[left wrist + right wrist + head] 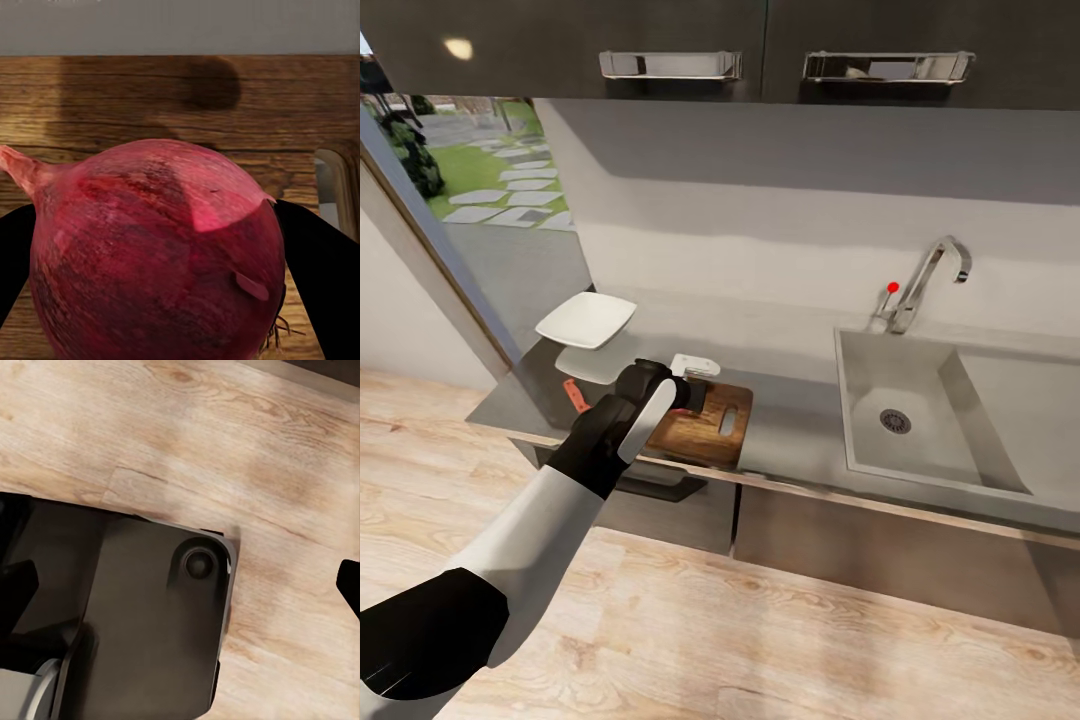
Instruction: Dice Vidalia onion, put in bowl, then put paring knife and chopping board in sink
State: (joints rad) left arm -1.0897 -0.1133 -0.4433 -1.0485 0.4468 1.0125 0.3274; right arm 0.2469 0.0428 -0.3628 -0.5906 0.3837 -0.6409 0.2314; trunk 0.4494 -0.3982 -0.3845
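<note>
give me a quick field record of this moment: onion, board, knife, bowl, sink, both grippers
onion: Vidalia onion whole, held between the left gripper fingers, over the chopping board
board: chopping board flat on the countertop, left of the sink
knife: paring knife on the countertop left of the board, partly hidden by the arm
bowl: bowl on the countertop, behind the knife
sink: sink basin holds nothing visible
right gripper: one fingertip shows over the wooden floor; state unclear
</note>
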